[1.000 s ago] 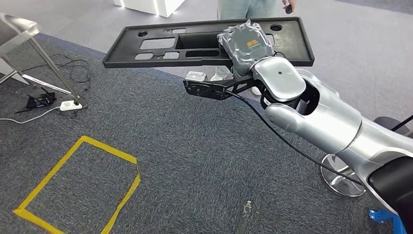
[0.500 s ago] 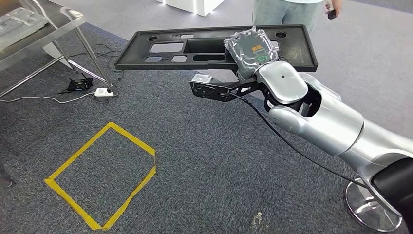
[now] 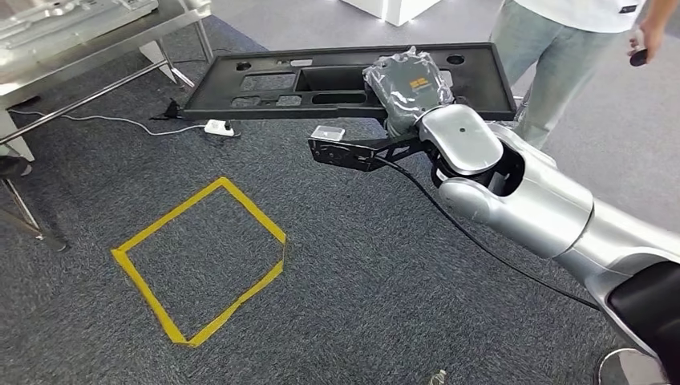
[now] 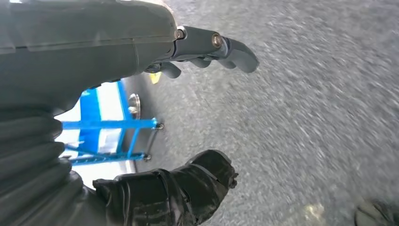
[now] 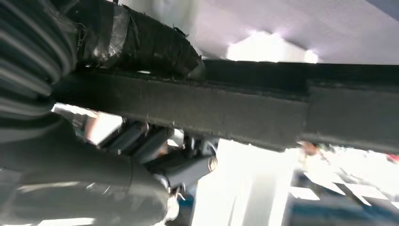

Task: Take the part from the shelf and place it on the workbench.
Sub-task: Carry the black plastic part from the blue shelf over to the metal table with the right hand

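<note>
Now the right hand (image 3: 409, 88) grips the long black part (image 3: 265, 80), holding it level above the grey carpet (image 3: 361, 273); the left hand (image 4: 141, 52) hangs with fingers apart, holding nothing

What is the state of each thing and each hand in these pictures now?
Black panel: held level in the air above the carpet.
Right hand: grips the panel's edge.
Left hand: holds nothing, fingers apart, above the carpet.
Yellow tape square: lying flat on the carpet.
Metal table: standing at the far left.
</note>
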Controlling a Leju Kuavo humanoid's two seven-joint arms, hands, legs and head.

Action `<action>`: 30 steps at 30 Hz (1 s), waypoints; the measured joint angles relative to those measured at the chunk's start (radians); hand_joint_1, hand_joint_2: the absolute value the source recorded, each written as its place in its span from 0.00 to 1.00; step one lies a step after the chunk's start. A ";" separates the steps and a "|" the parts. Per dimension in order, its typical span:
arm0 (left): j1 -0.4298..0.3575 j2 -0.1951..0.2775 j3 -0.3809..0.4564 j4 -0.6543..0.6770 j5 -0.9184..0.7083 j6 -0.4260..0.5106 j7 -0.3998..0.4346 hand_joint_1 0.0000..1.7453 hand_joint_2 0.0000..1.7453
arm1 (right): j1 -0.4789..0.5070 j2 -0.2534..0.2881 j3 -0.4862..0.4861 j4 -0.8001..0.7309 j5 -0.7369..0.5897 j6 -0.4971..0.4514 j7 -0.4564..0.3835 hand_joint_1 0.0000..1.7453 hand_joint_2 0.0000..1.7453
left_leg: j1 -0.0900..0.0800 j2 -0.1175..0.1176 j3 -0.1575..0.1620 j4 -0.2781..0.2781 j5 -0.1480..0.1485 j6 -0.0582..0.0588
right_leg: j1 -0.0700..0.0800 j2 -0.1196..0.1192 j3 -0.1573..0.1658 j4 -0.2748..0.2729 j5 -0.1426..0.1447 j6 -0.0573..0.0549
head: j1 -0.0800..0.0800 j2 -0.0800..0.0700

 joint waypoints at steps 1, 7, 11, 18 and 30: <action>-0.001 0.000 0.000 0.000 -0.001 0.002 -0.001 0.00 1.00 | 0.004 -0.001 0.000 0.000 0.000 0.000 0.002 1.00 1.00 | 0.002 -0.011 0.001 0.000 -0.001 0.003 | -0.001 0.017 -0.036 0.065 -0.025 0.003 | 0.001 0.000; -0.001 0.001 0.000 0.000 -0.007 -0.005 -0.004 0.00 1.00 | 0.022 -0.012 0.000 -0.002 0.000 0.010 0.008 1.00 1.00 | 0.022 -0.100 -0.005 0.039 -0.024 -0.019 | -0.025 0.063 -0.019 -0.037 0.077 0.028 | 0.003 0.000; 0.002 0.002 0.000 0.000 -0.008 -0.008 -0.004 0.00 1.00 | 0.019 -0.015 0.000 -0.008 -0.004 0.015 0.007 1.00 1.00 | 0.032 -0.145 -0.027 0.059 -0.030 -0.046 | -0.024 0.103 0.012 -0.089 0.081 0.012 | 0.004 0.000; -0.001 -0.002 0.000 0.000 -0.007 0.005 0.003 0.00 1.00 | -0.001 -0.013 0.000 -0.013 -0.012 0.017 0.008 1.00 1.00 | 0.030 -0.012 -0.161 0.303 -0.129 -0.063 | -0.010 0.015 0.027 -0.102 0.078 -0.025 | -0.009 0.000; -0.001 0.002 0.000 0.000 -0.008 0.005 0.013 0.00 1.00 | -0.012 -0.013 0.000 -0.010 -0.026 0.019 0.008 1.00 1.00 | -0.003 0.020 -0.009 0.021 -0.015 -0.006 | -0.001 -0.040 0.047 -0.059 0.010 0.007 | -0.003 0.000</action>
